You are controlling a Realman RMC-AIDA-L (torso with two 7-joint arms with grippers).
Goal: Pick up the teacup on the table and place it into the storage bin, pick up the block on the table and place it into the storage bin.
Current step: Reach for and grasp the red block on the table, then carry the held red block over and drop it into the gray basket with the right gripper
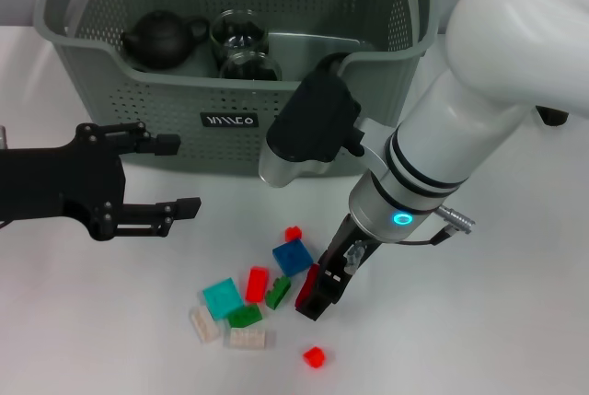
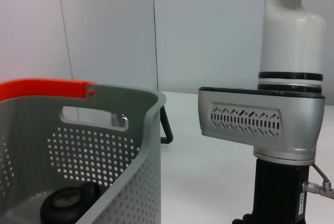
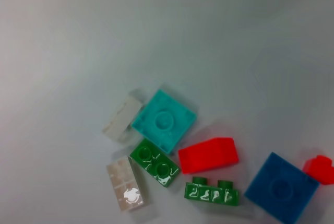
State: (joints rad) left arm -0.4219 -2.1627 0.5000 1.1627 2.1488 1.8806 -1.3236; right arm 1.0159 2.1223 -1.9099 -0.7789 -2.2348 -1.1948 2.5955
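Bright, even overhead light, soft shadows (right wrist view slightly blurred).

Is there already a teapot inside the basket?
Yes, a dark teapot sits in the basket, next to two glass cups.

black teapot (image 1: pixel 161 38) | two glass jars (image 1: pixel 237 30) — beside it | white table (image 1: pixel 479 321)

Bin label (image 1: pixel 229 121) lettering unreadable
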